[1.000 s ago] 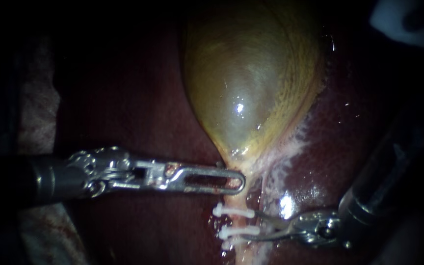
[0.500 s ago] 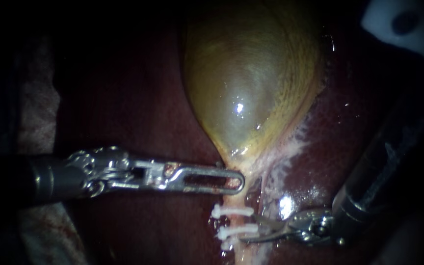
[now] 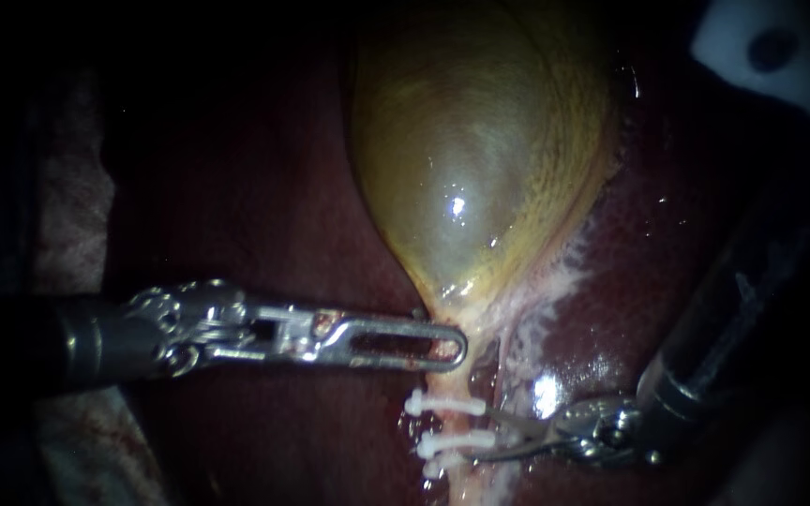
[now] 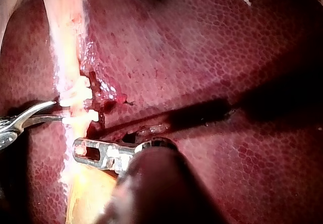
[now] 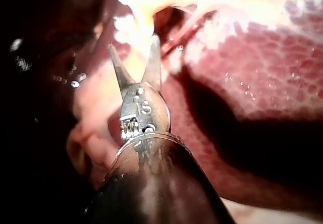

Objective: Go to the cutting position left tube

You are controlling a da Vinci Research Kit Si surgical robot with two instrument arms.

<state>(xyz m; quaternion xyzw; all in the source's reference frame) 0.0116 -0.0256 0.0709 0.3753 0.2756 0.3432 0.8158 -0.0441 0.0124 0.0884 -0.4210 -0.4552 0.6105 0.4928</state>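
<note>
The gallbladder (image 3: 471, 169), a smooth, glossy yellow-green teardrop, fills 12 o'clock of the endoscope view and narrows toward 6 o'clock into a pale, cream-coloured tube (image 3: 442, 375) that lies on the dark red, wet liver (image 3: 255, 206). My left instrument (image 3: 452, 344) comes in from 9 o'clock. Its bright steel jaws are long, flat and slotted with a rounded end, and they are clamped across the tube just under the gallbladder's neck. Beyond that grip, toward 6 o'clock, 3 white clips (image 3: 444, 405) cross the tube as short, stiff bars. My right instrument (image 3: 480, 437) enters from 4 o'clock on a dark shaft; its 2 thin, curved, pointed blades stand apart and grip nothing, their tips beside the clips' 3 o'clock ends. A frayed whitish rim edges the gallbladder at 4 o'clock, and a white object (image 3: 771, 47) with a dark round hole sits at 2 o'clock. The left wrist camera shows the liver's fine honeycomb grain and the blade tips at the tube's side by the clips; whether they touch it I cannot tell. The right wrist camera shows the blades as a narrow V with a clear gap
</note>
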